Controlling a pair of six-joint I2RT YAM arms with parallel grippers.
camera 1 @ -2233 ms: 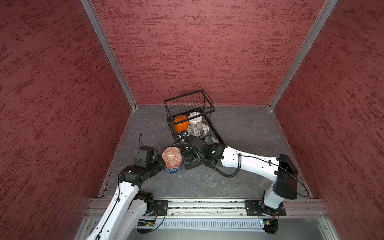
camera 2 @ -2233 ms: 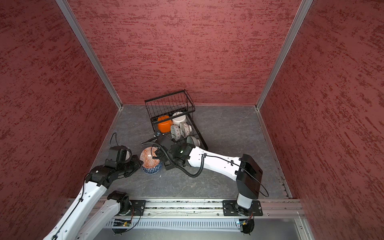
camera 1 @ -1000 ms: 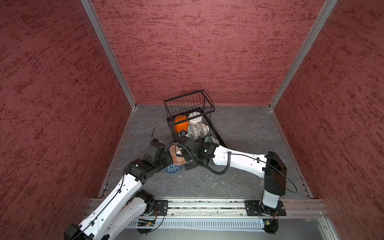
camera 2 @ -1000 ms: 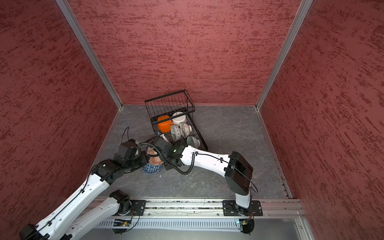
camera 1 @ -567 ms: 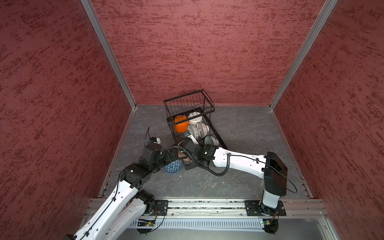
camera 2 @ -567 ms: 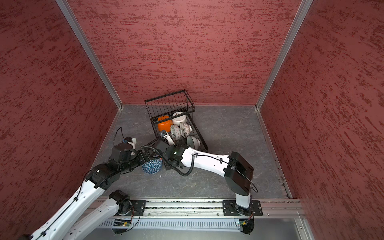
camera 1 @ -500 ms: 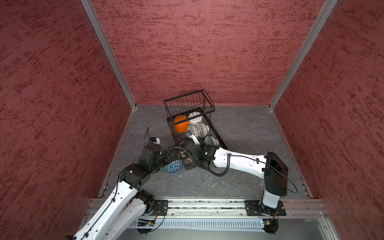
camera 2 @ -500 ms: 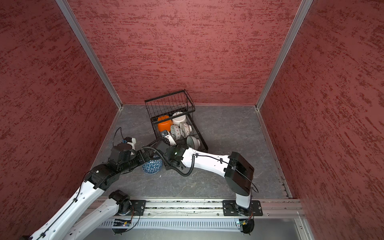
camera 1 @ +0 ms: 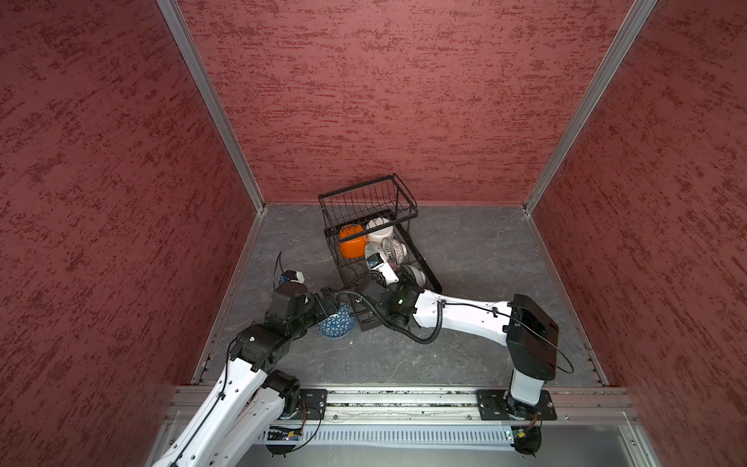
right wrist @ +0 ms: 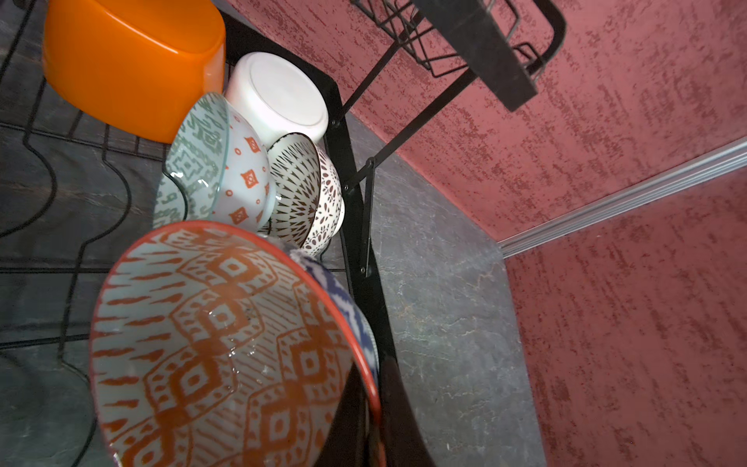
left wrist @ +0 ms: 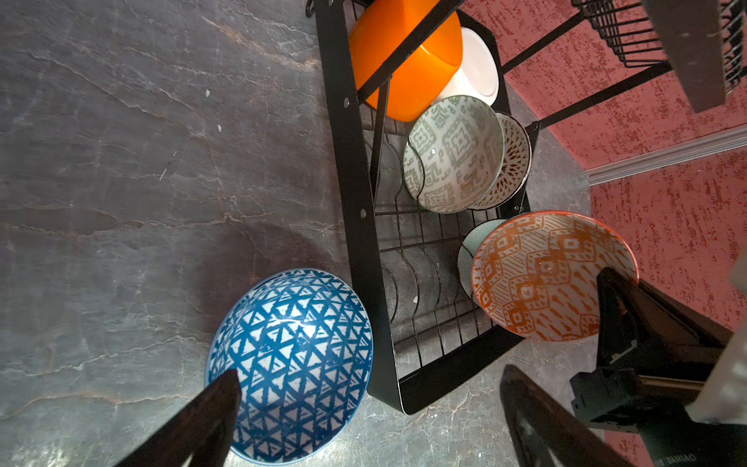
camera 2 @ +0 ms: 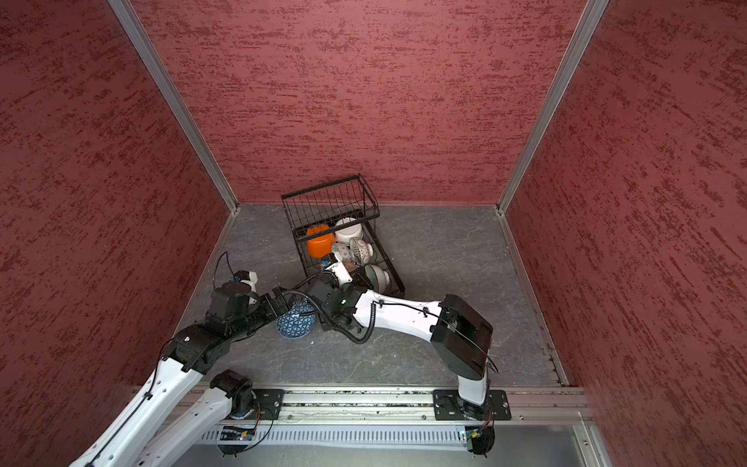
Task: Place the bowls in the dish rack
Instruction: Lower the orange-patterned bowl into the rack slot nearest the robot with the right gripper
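Two bowls are not yet racked. The blue triangle-patterned bowl (left wrist: 291, 364) is seen upright on the surface (left wrist: 121, 161), just beside the near corner of the dish rack (left wrist: 355, 202) and outside it. The left fingers (left wrist: 202, 420) are spread wide and empty, with one finger over that bowl's rim; contact cannot be told. The terracotta-patterned bowl (right wrist: 218, 343) is clamped by its rim in the right fingers (right wrist: 400, 424) and held tilted over the near end of the rack's lower tier. Farther along the base, an orange bowl (left wrist: 404, 52), a white bowl (right wrist: 283, 93), a green-patterned bowl (left wrist: 452, 153) and a brown-patterned bowl (right wrist: 299, 190) are lodged.
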